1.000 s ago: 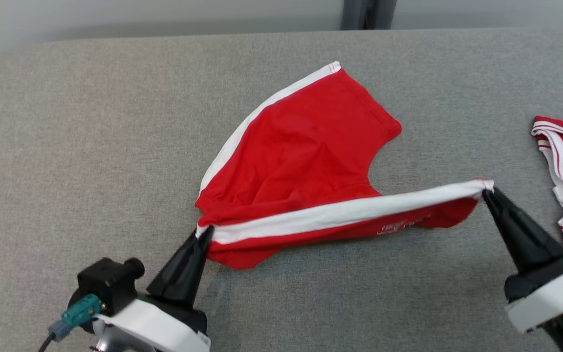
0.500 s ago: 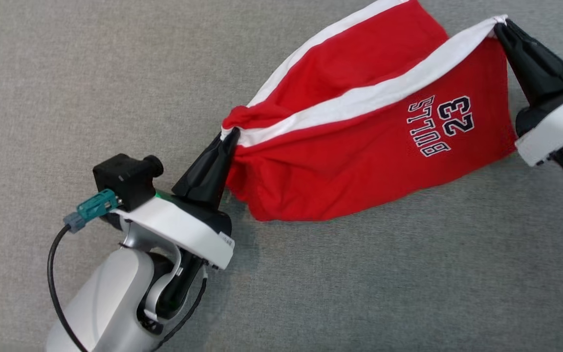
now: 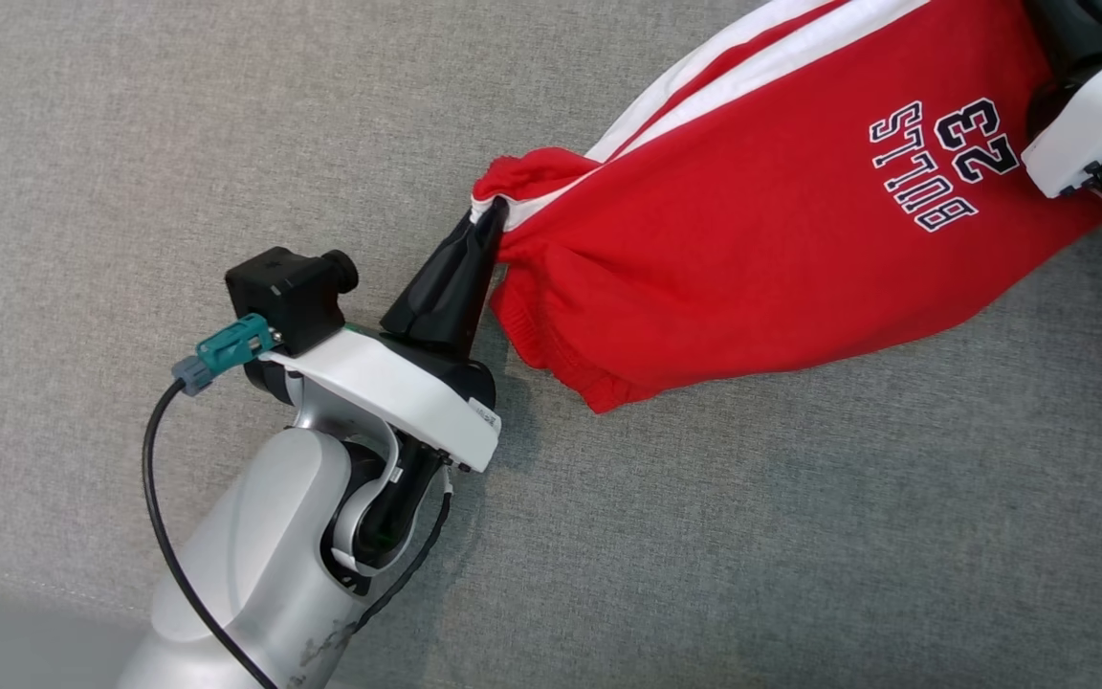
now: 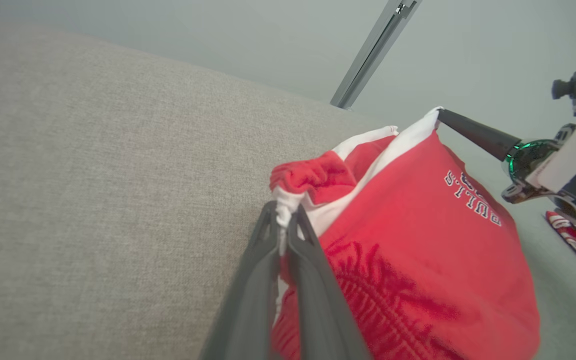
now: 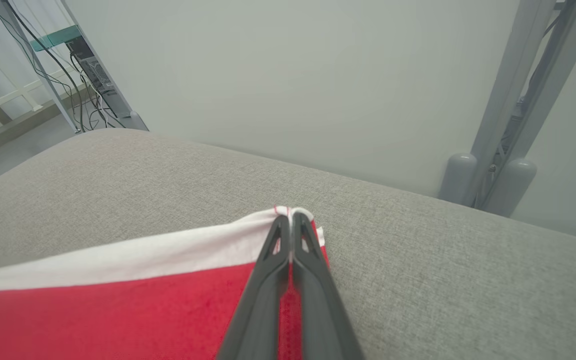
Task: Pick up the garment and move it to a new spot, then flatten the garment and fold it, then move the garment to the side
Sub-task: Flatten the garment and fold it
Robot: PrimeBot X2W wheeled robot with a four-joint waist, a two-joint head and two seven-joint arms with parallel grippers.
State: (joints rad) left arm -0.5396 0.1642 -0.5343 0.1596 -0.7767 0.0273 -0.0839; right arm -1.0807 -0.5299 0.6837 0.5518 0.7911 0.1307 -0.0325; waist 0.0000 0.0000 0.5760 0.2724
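We stretch the red Bulls shorts (image 3: pixel 752 249) from centre to upper right.
Our left gripper (image 3: pixel 492 211) and right gripper (image 5: pixel 290 217) clamp its ends tight.

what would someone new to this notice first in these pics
The bright red shorts grab the eye, stretched across the upper right of the head view above the grey fabric surface. The left tool pinches the bunched waistband end and the right tool pinches the white-striped corner at the other end. Next comes the BULLS 23 print, upside down near the right edge.
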